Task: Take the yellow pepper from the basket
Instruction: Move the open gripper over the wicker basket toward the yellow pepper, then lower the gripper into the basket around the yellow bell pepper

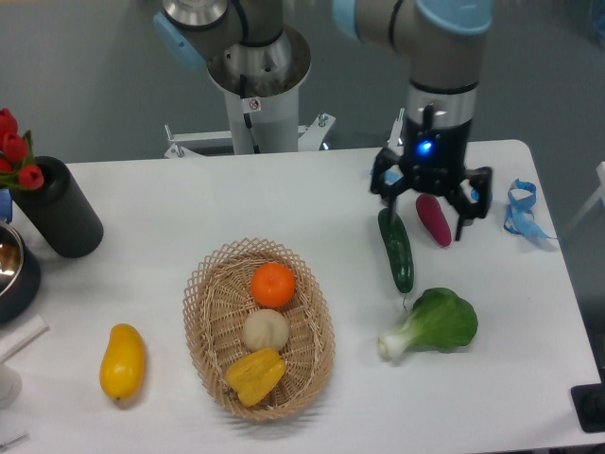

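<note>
1. While hanging over the far right part of the table [284, 194], gripper [426, 210] spread wide, holding nothing, fingers pointing down, one finger [386, 202] above the cucumber [397, 249], the other past the purple vegetable [434, 219].
2. Well apart from the basket [208, 322], off to its right and farther back.
3. Yellow pepper [254, 375] lying at the near end of the basket, touching the beige ball [266, 330] just beyond it.
4. Orange [273, 284] at the far end of the basket, beside the ball.
5. Left of the basket, on the bare table: smooth yellow fruit [122, 360].
6. Near right of the cucumber: leafy green vegetable [433, 324].
7. At the far left edge: black cylinder [60, 210] with red flowers [16, 151].
8. At the far right: blue ribbon [523, 206].
</note>
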`<state>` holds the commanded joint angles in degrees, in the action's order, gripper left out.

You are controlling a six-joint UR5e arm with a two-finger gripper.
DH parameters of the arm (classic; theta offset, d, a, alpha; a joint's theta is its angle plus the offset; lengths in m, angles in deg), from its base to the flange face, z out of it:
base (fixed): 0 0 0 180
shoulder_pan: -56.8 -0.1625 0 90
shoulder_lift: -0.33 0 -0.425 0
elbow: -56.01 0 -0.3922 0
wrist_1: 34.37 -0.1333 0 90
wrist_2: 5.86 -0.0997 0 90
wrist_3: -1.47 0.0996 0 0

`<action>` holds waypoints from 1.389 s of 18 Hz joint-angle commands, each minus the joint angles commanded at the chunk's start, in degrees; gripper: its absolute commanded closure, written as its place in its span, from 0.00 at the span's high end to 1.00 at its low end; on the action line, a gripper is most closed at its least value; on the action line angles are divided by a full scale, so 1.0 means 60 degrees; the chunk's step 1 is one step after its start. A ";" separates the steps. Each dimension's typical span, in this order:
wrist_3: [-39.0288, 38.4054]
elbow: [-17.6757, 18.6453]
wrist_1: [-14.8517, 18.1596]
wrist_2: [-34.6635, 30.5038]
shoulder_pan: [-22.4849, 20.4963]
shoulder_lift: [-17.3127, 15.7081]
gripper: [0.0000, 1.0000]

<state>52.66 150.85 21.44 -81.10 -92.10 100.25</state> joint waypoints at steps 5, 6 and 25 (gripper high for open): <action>-0.1367 -0.0074 -0.0790 -0.0029 0.0836 0.0616 1.00; -0.1367 -0.0088 -0.0864 -0.0029 0.1069 0.0704 1.00; -0.0591 -0.0396 -0.1406 0.0674 0.2595 0.2990 1.00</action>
<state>49.11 148.47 13.00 -77.05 -76.53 118.19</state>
